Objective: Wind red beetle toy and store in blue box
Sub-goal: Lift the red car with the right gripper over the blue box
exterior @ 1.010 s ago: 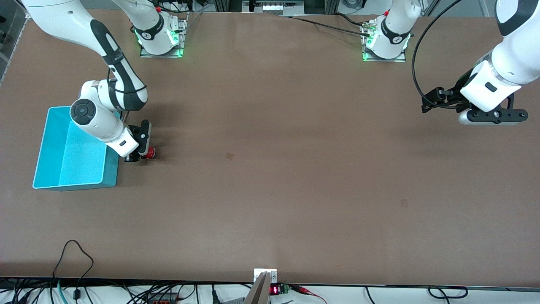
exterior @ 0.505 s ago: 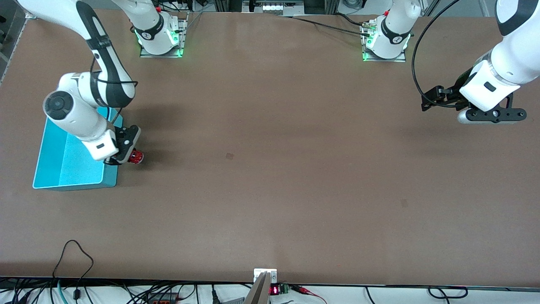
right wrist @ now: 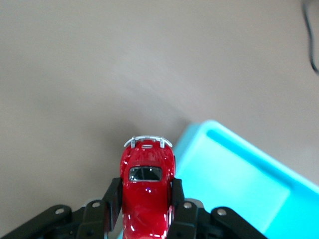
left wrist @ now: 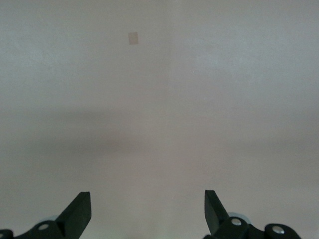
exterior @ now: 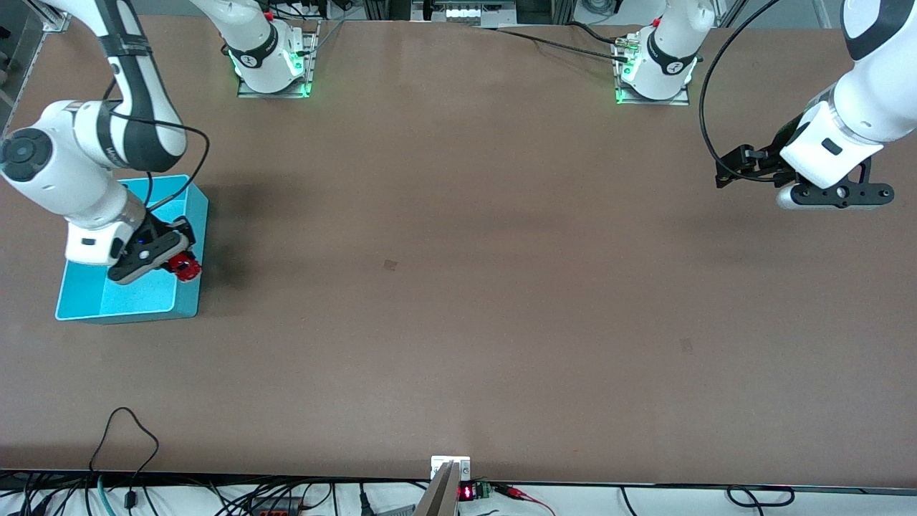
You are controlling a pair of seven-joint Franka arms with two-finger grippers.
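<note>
- Beetle toy's destination first, since it is the biggest item: the blue box (exterior: 188, 215) sits on the brown worktop (exterior: 458, 287) at the right arm's end, its open top facing up; the right wrist view shows one corner of it (right wrist: 234, 169) just beside the held car.
- Right arm reaches from its base at the top of the front view down over the box, so that much of the box's inside is hidden by the wrist.
- Right gripper (exterior: 179, 261) hangs over the box wall that faces the table's middle, at the part of that wall nearer to the front camera; its fingers (right wrist: 112, 196) pinch the car from both sides.
- Left arm waits at its own end of the worktop, well apart from the box.
- Left gripper (exterior: 834, 195) hovers over bare worktop; in the left wrist view its fingers (left wrist: 79, 209) stand spread wide with nothing between them.
- Red beetle toy (exterior: 188, 267) is in the air, clamped in the right gripper right over the box's rim; in the right wrist view the car (right wrist: 147, 191) shows its glossy red roof, a dark window and a silvery bumper at the end pointing away from the wrist.
</note>
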